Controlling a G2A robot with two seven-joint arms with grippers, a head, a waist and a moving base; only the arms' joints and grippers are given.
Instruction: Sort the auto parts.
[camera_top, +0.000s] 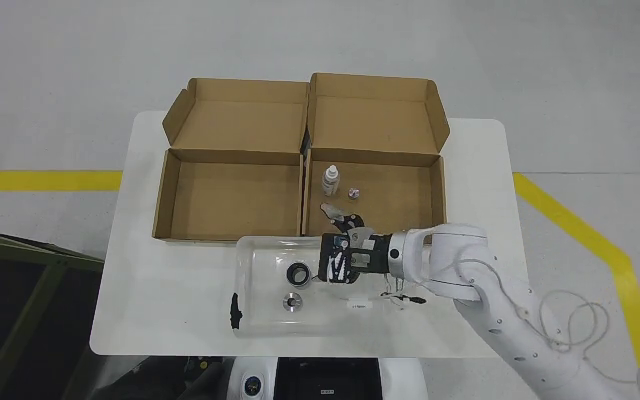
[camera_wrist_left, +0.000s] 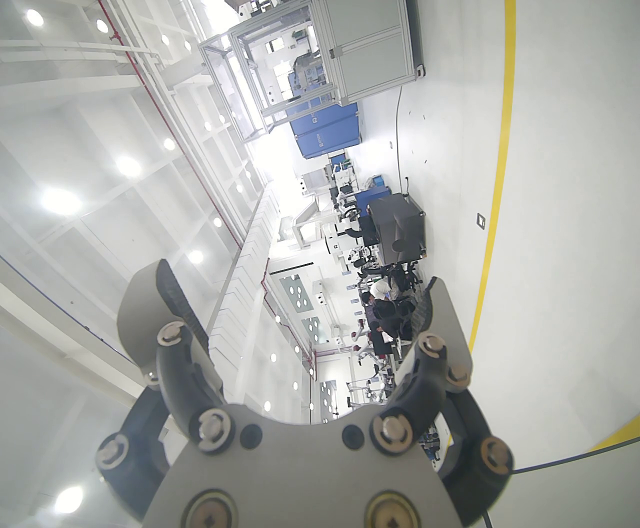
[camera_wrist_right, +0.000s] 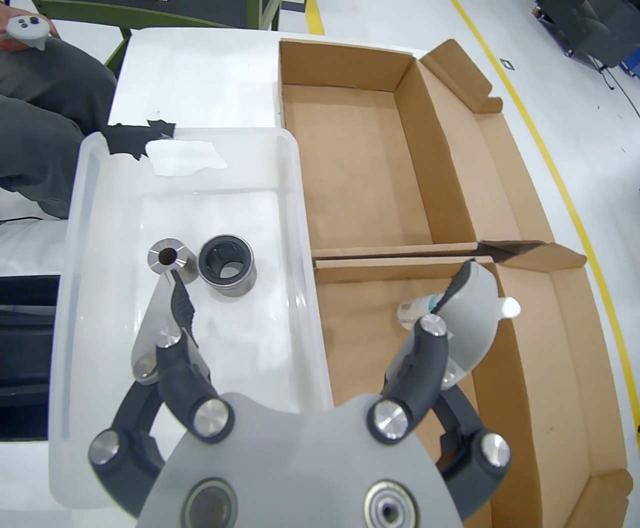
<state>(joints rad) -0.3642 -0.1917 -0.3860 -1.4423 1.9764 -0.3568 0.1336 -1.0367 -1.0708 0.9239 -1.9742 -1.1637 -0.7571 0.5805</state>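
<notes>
Right gripper (camera_wrist_right: 320, 276) spread open, empty, steel bushing (camera_wrist_right: 169, 256) by one fingertip, black bearing (camera_wrist_right: 227, 266) just beside it

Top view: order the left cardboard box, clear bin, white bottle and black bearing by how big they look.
1. left cardboard box, counting its open lid
2. clear bin
3. white bottle and black bearing: these look about alike, the bottle taller and the bearing wider, so I won't rank them.

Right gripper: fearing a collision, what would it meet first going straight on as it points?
Likely the clear bin's rim, which the open right gripper straddles beside the cardboard box; depth is unclear.
</notes>
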